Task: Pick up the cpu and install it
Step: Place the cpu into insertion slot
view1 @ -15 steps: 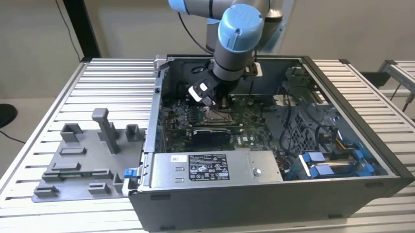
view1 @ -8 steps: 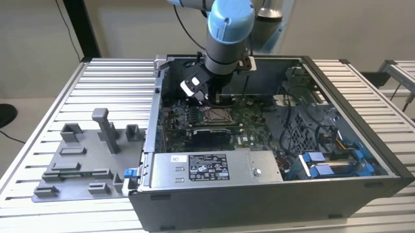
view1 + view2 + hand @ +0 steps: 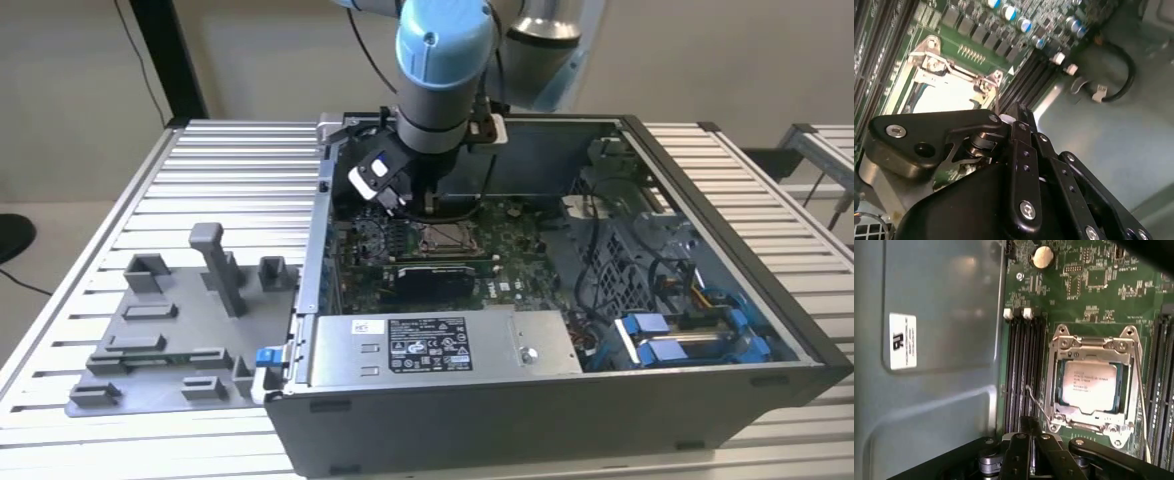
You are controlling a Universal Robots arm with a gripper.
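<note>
Hanging tilted, gripper (image 3: 427,207) just above the steel socket (image 3: 1060,347) seating the flat silver cpu (image 3: 1089,385); cannot tell its opening.

Soft, even light fills the exterior view; inside the case (image 3: 534,420) it is dimmer, shaded by the arm (image 3: 447,60). In the second wrist view glare washes the cpu (image 3: 949,97) white; in the first wrist view it only gleams mildly
</note>
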